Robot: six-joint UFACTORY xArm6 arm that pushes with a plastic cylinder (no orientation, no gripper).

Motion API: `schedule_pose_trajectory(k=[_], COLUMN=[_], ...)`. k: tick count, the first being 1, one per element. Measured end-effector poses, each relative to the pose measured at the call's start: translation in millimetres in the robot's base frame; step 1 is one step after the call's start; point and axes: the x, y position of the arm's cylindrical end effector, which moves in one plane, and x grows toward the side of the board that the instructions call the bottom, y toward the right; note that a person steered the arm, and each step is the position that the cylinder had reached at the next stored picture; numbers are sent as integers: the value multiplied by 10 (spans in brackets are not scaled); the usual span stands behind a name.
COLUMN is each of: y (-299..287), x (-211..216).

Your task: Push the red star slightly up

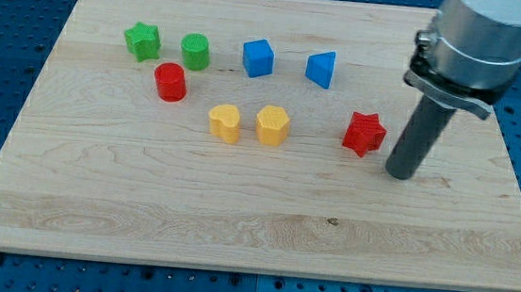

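Observation:
The red star [365, 133] lies on the wooden board [235, 219], right of centre. My tip [399, 173] rests on the board just to the star's right and slightly below it, a small gap apart. The rod rises from there to the grey arm body at the view's top right.
Left of the star lie a yellow hexagon [272, 125] and a yellow block [226, 123]. Above them are a blue cube [259, 58] and a blue block [321, 69]. Further left are a green cylinder [195, 51], a green star [142, 41] and a red cylinder [170, 81].

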Motion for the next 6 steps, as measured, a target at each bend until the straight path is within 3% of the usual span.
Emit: schedule_pose_trajectory(k=[6], y=[-814], x=[-211])
